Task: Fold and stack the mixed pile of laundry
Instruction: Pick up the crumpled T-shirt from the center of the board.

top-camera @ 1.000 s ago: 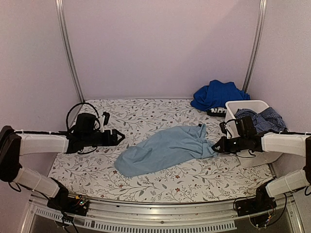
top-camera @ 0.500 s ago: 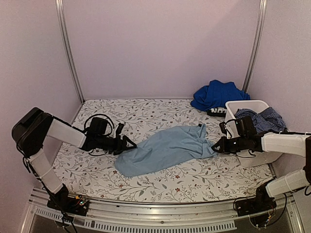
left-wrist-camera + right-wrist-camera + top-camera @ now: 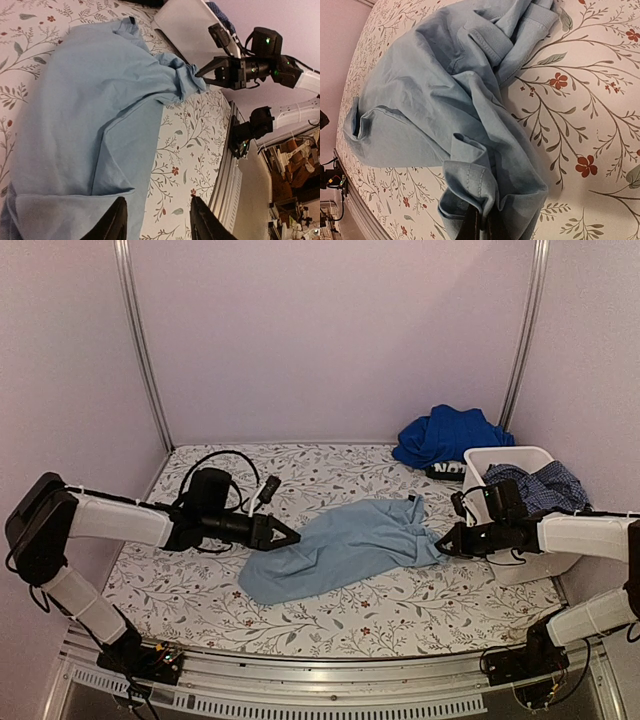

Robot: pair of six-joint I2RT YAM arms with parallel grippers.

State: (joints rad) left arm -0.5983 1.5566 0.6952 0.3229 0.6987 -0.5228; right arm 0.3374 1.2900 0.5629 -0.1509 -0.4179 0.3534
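A large pale blue garment lies crumpled in the middle of the table. My right gripper is shut on its right end, and the bunched hem shows pinched between the dark fingertips. My left gripper hovers at the garment's left end with its jaws apart. One finger is over the cloth edge, the other is over the table cover. A royal blue garment is heaped at the back right. A dark blue check one hangs out of the tub.
A white plastic tub stands at the right edge, just behind my right arm. A small black item with white marks lies between the tub and the royal blue heap. The flowered table cover ends at a metal rail in front.
My left arm has edged a little to the right at the pale blue garment's left end, and its jaws have narrowed. The right arm and its grip are unchanged.
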